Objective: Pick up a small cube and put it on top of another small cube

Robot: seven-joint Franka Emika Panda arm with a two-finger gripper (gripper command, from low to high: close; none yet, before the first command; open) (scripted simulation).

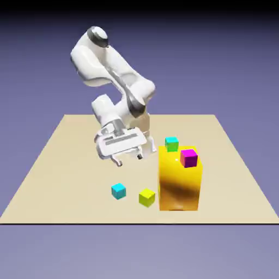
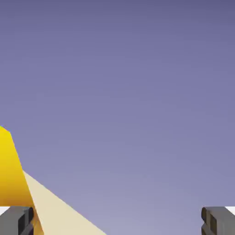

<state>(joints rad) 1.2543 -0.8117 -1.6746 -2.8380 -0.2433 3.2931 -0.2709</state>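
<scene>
Yellow cube [image 1: 146, 197] is sitting on the surface [image 1: 65, 163] in the lower middle of the exterior view, lime-tinted, small and untouched. Just to its left a cyan cube [image 1: 118, 190] of the same size is lying, the two near but apart. Close on its right a big glossy yellow-orange block [image 1: 180, 182] is standing, far taller than the little cubes, and a magenta cube [image 1: 188, 157] is resting on its top. A green cube [image 1: 171, 144] is resting on the block's top too, toward the back left. The hand [image 1: 128, 159] is hanging above the surface, up and to the left of the yellow cube, well apart from it, released with its fingers [image 2: 16, 220] spread wide and nothing between them. In the hand view the block's edge [image 2: 10, 170] is filling the lower left, with a wedge of surface beside it and backdrop elsewhere.
</scene>
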